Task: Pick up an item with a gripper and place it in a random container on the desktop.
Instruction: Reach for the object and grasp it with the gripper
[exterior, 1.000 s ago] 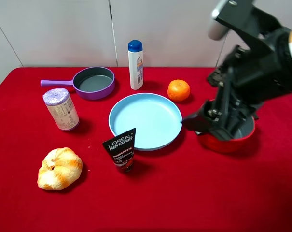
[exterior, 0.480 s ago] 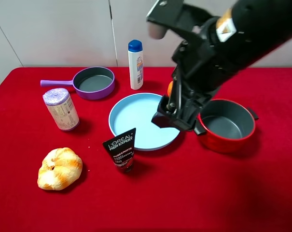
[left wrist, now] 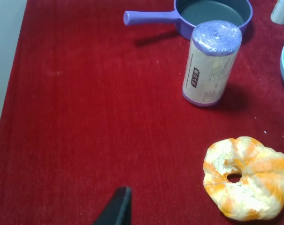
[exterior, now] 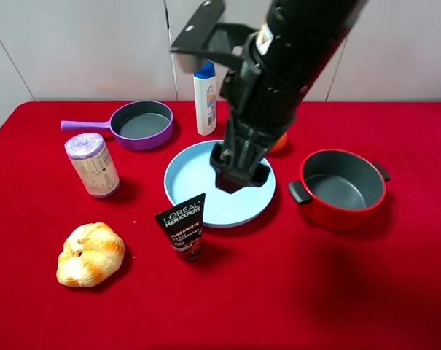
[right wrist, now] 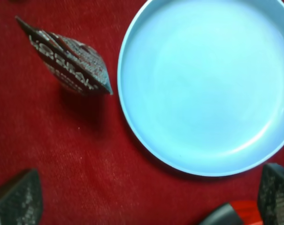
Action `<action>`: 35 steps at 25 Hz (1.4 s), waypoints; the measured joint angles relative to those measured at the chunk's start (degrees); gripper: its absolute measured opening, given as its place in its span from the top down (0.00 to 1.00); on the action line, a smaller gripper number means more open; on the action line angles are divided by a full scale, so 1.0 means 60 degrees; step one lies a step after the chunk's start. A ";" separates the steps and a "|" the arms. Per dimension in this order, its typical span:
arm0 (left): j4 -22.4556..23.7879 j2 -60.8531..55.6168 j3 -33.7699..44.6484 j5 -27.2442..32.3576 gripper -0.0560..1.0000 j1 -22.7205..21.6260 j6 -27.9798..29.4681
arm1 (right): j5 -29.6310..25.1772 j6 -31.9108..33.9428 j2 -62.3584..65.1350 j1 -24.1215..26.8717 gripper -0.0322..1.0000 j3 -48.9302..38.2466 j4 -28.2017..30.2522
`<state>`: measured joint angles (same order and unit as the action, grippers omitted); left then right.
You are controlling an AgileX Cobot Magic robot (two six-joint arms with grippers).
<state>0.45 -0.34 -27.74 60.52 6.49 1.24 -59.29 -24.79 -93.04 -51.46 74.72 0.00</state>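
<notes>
The black L'OREAL tube (exterior: 182, 226) stands on its dark red cap on the red cloth, just in front of the light blue plate. It also shows in the right wrist view (right wrist: 69, 63). My right gripper (exterior: 240, 177) hangs over the plate, open and empty, up and to the right of the tube. Its fingertips (right wrist: 16, 197) stand wide apart in the right wrist view. The red pot (exterior: 342, 188) with a grey inside sits empty to the right of the arm. Only one left fingertip (left wrist: 116, 208) shows, over bare cloth.
The light blue plate (exterior: 194, 179) lies mid-table. A purple pan (exterior: 141, 124), a white shampoo bottle (exterior: 205, 98) and an orange (exterior: 281, 143), partly hidden by the arm, stand behind it. A purple-lidded canister (exterior: 93, 165) and a bread roll (exterior: 90, 253) are on the left.
My right arm has swung left from over the red pot to over the blue plate. The pot is now in full view. The tube has not moved.
</notes>
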 joint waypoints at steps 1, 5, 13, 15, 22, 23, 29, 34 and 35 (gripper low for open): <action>0.0000 0.0000 0.0000 0.0000 0.01 0.0000 0.0000 | 0.0000 -0.0074 -0.0071 -0.0122 0.30 0.0041 0.0000; 0.0000 0.0000 0.0000 0.0000 0.01 0.0000 0.0000 | 0.0009 -0.0233 -0.0290 -0.0548 0.30 0.0088 0.0182; 0.0000 0.0000 0.0000 0.0000 0.01 0.0000 0.0000 | 0.0082 -0.0256 -0.1027 -0.1110 0.30 0.0547 0.0476; 0.0000 0.0000 0.0000 0.0000 0.01 0.0000 0.0000 | 0.0082 -0.0256 -0.1260 -0.1110 0.30 0.0796 0.0476; 0.0000 0.0000 0.0000 0.0000 0.01 0.0000 0.0000 | 0.0106 -0.0399 -0.1918 -0.1110 0.30 0.0973 0.0515; 0.0000 0.0000 0.0000 0.0000 0.01 0.0000 0.0000 | 0.0147 -0.0434 -0.1989 -0.1110 0.30 0.0973 0.0515; 0.0000 0.0000 0.0000 0.0000 0.01 0.0000 0.0000 | 0.0554 -0.0476 -0.2478 -0.1110 0.30 0.0973 0.0515; 0.0000 0.0000 0.0000 0.0000 0.01 0.0000 0.0000 | 0.0876 -0.0513 -0.2769 -0.1235 0.30 0.0973 0.0620; 0.0000 0.0000 0.0000 0.0000 0.01 0.0000 0.0000 | 0.0927 -0.0513 -0.2818 -0.1283 0.30 0.0973 0.0620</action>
<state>0.45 -0.34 -27.74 60.52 6.49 1.24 -53.73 -27.87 -109.95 -59.16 80.55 3.72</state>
